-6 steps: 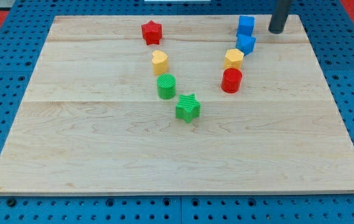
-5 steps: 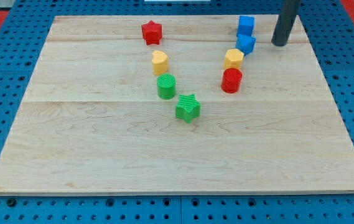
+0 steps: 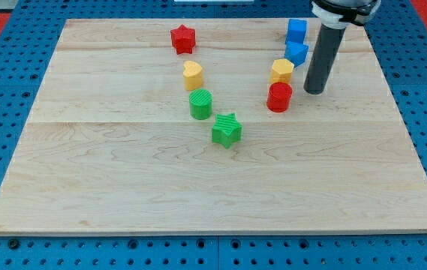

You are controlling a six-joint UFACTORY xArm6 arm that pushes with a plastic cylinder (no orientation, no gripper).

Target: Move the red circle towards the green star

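The red circle (image 3: 279,97) stands right of the board's middle, just below a yellow block (image 3: 281,71). The green star (image 3: 227,130) lies lower and to the left of it, near the board's centre. My tip (image 3: 314,91) rests on the board just right of the red circle, with a small gap between them, and slightly higher in the view. The dark rod rises from it towards the view's top right.
A green circle (image 3: 201,103) and a yellow heart (image 3: 192,74) stand above the green star. A red star (image 3: 183,38) is at the top. Two blue blocks (image 3: 296,31) (image 3: 296,52) stand above the yellow block. The wooden board (image 3: 123,187) ends in blue pegboard all round.
My tip has moved down and to the left from the board's top right edge to just right of the red circle. No block has moved.
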